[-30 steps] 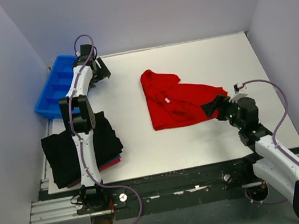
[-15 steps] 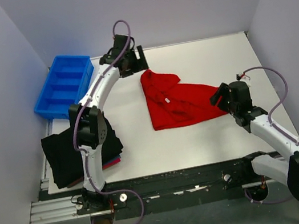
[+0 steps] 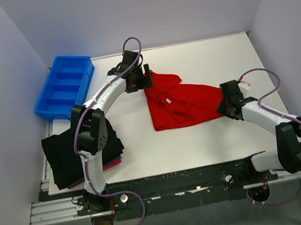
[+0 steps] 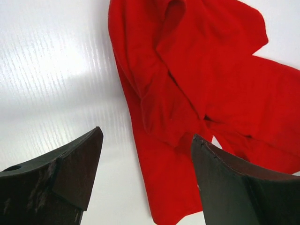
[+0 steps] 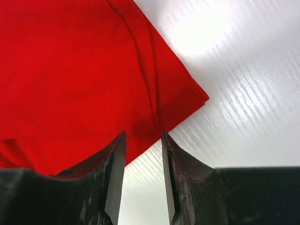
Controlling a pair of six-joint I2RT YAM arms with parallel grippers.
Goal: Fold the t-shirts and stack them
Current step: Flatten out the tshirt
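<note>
At the far left the blue bin [image 3: 64, 85] sits along the table [image 3: 213, 136] edge. Near of it, at the near left corner, lies the stack of folded black and dark-red t-shirts [image 3: 70, 153], partly hidden by the left arm's lower links.

The left arm reaches far and to the right, and the left gripper [image 3: 145, 81] hangs over the far left corner of the red t-shirt [image 3: 181, 104]. In the left wrist view its jaws stand wide, the left gripper [image 4: 145, 161] straddling the crumpled left edge of the red t-shirt [image 4: 197, 70]; whether the fingertips touch the cloth cannot be told.

The red t-shirt lies spread and rumpled in the middle of the table, well apart from the stack.

At its right corner is the right gripper [image 3: 225, 106]. In the right wrist view the right gripper [image 5: 143, 159] has its jaws narrow, a slim gap between them, with the near right edge of the red t-shirt [image 5: 70, 70] lying in that gap beside bare table.
</note>
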